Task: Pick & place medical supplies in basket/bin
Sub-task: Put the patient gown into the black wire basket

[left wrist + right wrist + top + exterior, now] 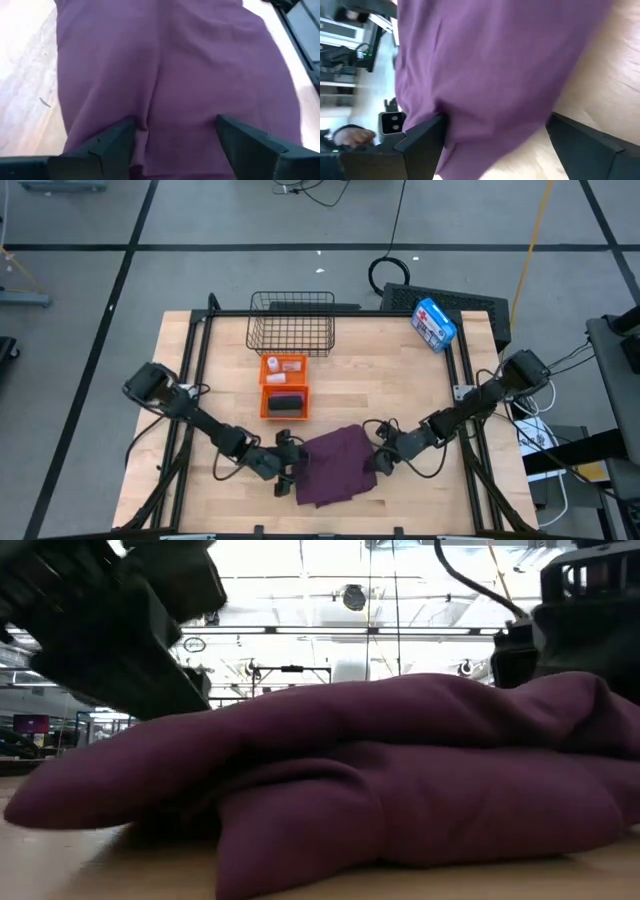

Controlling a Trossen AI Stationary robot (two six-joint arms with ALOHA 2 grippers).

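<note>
The purple-maroon cloth [337, 467] lies bunched flat on the table's near middle; it also fills the low view as cloth [380, 770]. My left gripper [291, 466] is open at the cloth's left edge. My right gripper [379, 452] is open at the cloth's right edge. In each wrist view the cloth [170, 60] [485, 65] reaches in between the spread fingers. The orange tray [264, 387] holds a black roll [284, 402] in its near compartment and small pale things [286, 364] in its far one. The wire basket [292, 323] stands behind the tray. The pink roll shows beside the black one. My left gripper [175, 125] comes low from the table's left, its open fingers either side of a ridge of the cloth's left edge [145, 127]. One finger [117, 142] lies against the fabric. My right gripper [495, 120] comes low from the right, open around the cloth's right edge [470, 130]. Whether its fingers touch the cloth, I cannot tell.
A blue-and-white box with a red cross [433, 323] sits at the far right corner. Black frame rails [196, 370] [462, 370] run along the table's left and right sides. Bare wood [390, 380] lies between the tray and the right rail.
</note>
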